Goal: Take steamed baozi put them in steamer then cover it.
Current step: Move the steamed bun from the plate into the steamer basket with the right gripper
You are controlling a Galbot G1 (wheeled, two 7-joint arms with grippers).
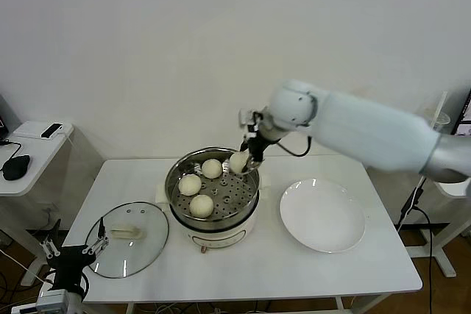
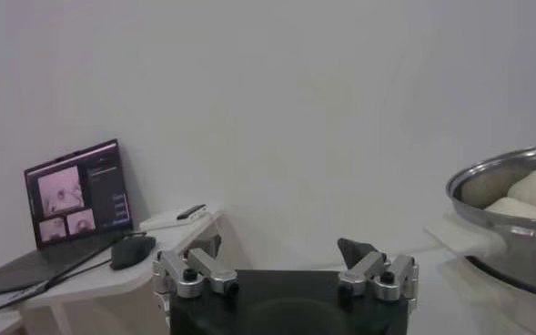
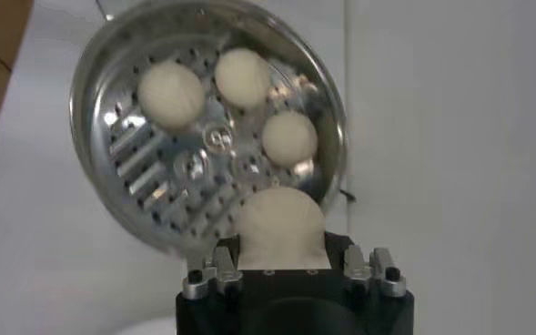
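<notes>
The steamer (image 1: pixel 176 174) stands mid-table on its white base, and three steamed baozi (image 1: pixel 212 168) (image 1: pixel 190 184) (image 1: pixel 202 204) lie on its perforated tray (image 3: pixel 149 173). My right gripper (image 1: pixel 246 161) hangs over the pot's back right rim, shut on a fourth baozi (image 3: pixel 281 223) that fills the space between its fingers. The cover (image 1: pixel 129 239) lies flat on the table left of the pot. My left gripper (image 1: pixel 70 251) is held high over the table's front left corner, open and empty (image 2: pixel 286 250). From there the steamer (image 2: pixel 513 246) shows at the side.
A white plate (image 1: pixel 322 215) with nothing on it sits right of the steamer. A side table (image 1: pixel 29 145) at the far left holds a laptop (image 2: pixel 76 191) and a mouse (image 2: pixel 133 250). A white wall stands behind the table.
</notes>
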